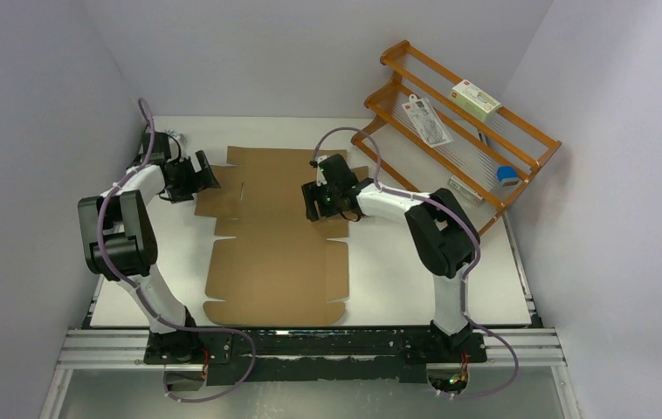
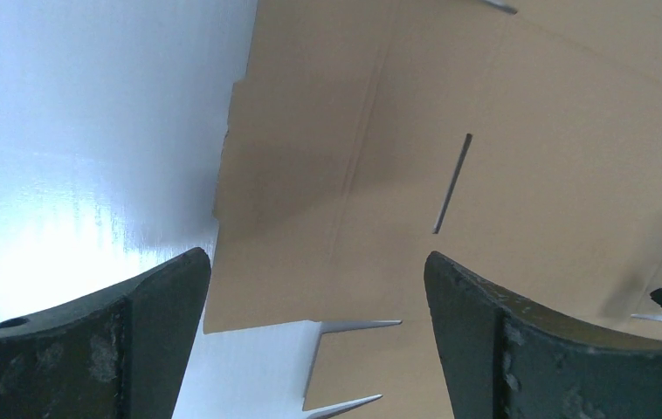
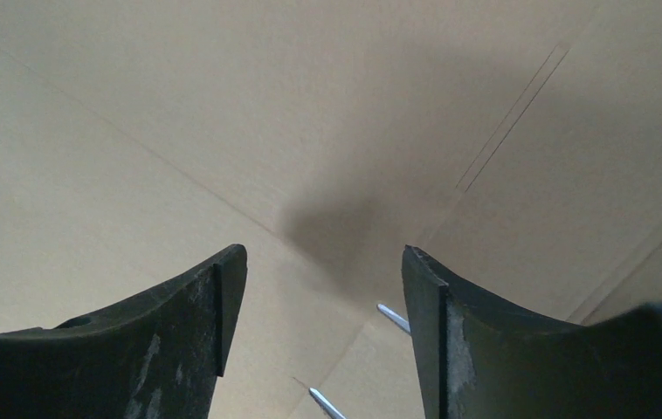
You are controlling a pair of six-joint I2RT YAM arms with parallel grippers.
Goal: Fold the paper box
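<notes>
Paper box (image 1: 266, 253) lies flat and unfolded on the bench (image 1: 389, 279), no flap raised, so folding looks unstarted with every crease left to do; left fingers (image 2: 92, 340) spread wide over its far-left flap, right fingers (image 3: 502, 340) parted above its right side, both gripping nothing.

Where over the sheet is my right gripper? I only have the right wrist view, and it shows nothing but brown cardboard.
Observer: The right gripper is over the right side of the paper box, in its far half. The sheet lies flat and unfolded.
Operator: And the other arm?
Observer: The left gripper is at the sheet's far left flap, with its jaws wide open and nothing held.
Operator: Anything close by on my side?
Observer: A wooden rack stands at the far right, near the sheet's far right corner.
</notes>
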